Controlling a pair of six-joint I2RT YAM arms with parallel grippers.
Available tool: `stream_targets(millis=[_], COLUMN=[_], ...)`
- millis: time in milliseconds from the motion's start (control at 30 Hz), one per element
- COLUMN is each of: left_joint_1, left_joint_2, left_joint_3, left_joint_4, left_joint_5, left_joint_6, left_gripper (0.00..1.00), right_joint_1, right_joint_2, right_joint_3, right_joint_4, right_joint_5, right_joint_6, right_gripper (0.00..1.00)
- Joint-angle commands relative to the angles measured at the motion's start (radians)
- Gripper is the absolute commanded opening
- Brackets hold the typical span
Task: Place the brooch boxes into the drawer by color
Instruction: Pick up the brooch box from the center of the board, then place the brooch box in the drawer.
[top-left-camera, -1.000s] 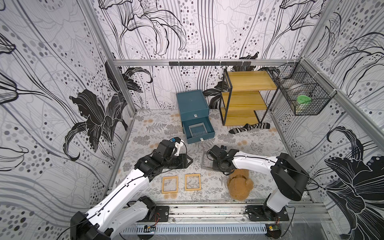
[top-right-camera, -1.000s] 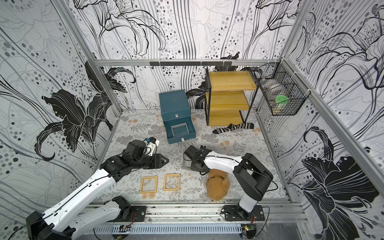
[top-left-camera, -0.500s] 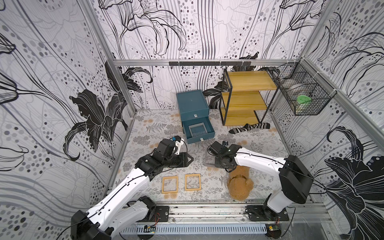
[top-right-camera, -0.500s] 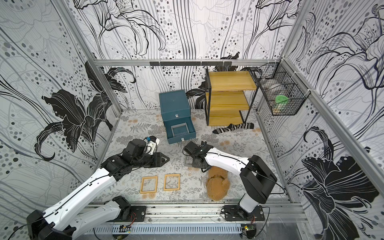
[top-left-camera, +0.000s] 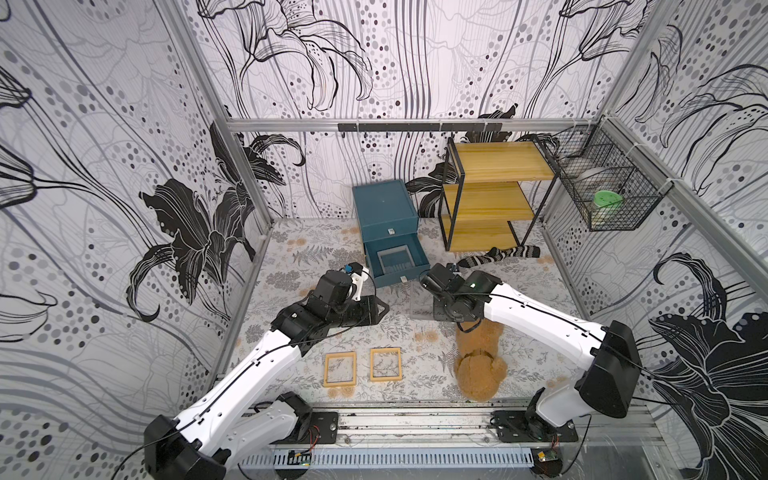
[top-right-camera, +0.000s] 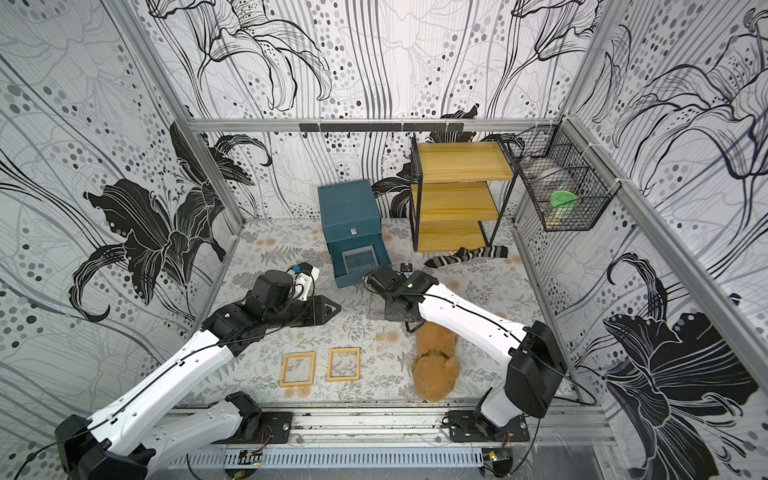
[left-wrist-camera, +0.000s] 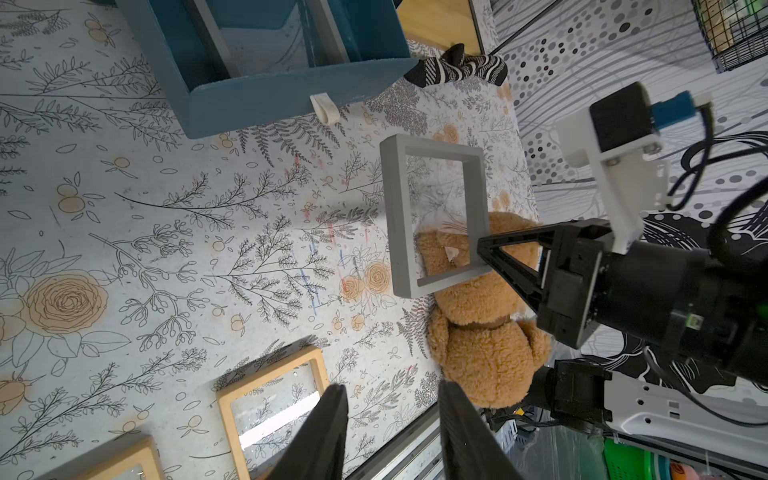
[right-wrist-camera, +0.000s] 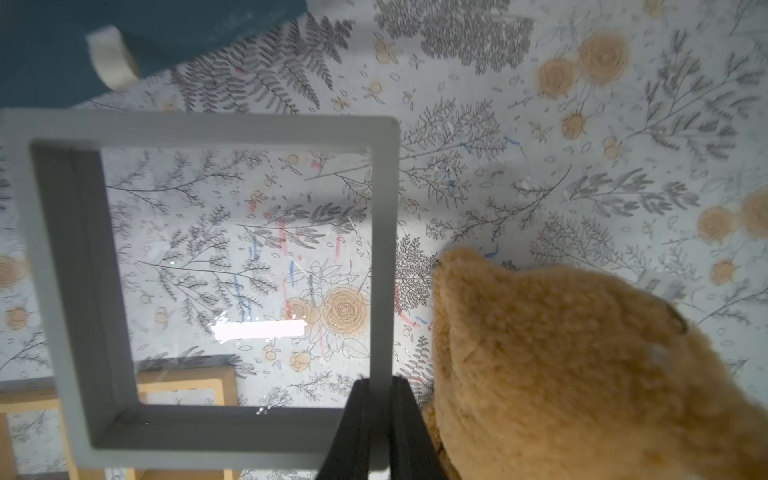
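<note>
Top views show two yellow boxes (top-left-camera: 340, 369) lying flat, side by side, at the near edge of the worktop (top-left-camera: 291, 257). A teddy bear (top-left-camera: 480, 365) lies beside them. Farther in, the left gripper (left-wrist-camera: 392, 390) is partly open and holds nothing. The right gripper (right-wrist-camera: 380, 380) pinches one edge of a grey box (right-wrist-camera: 208, 286), lifted just in front of the open drawer (top-left-camera: 401, 279). A second grey box (top-left-camera: 392, 259) lies inside that drawer of the blue chest (top-left-camera: 384, 203).

Bright, even overhead light, soft shadows. White glare streaks the pane of the grey brooch box (right-wrist-camera: 70, 270); the teddy bear (right-wrist-camera: 561, 365) looks blurred.
</note>
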Motion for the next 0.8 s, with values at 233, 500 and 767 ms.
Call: stream_targets(millis=[233,500,767], left_joint_1=[-0.004,-0.001,0.004], left_joint_2=[0.013,0.011,-0.003], left_joint_3=[0.111,0.179,0.187], left_joint_4=[-0.015,-0.062,-0.077], left_joint_5=[-0.167,-0.301,-0.364], left_joint_6=[-0.051,-0.104,-0.153], left_gripper=[0.41,0.41,0.41], right_joint_1=[-0.052,-0.117,-0.16], right_joint_2=[0.094,0.252,0.357], right_joint_3=[0.272,0.49,0.61], right_joint_4=[-0.114,-0.139,-0.084], right_joint_5=[-0.007,-0.041,-0.048], right_joint_6=[-0.199,-0.321,-0.409], right_gripper=[0.0,0.0,0.0])
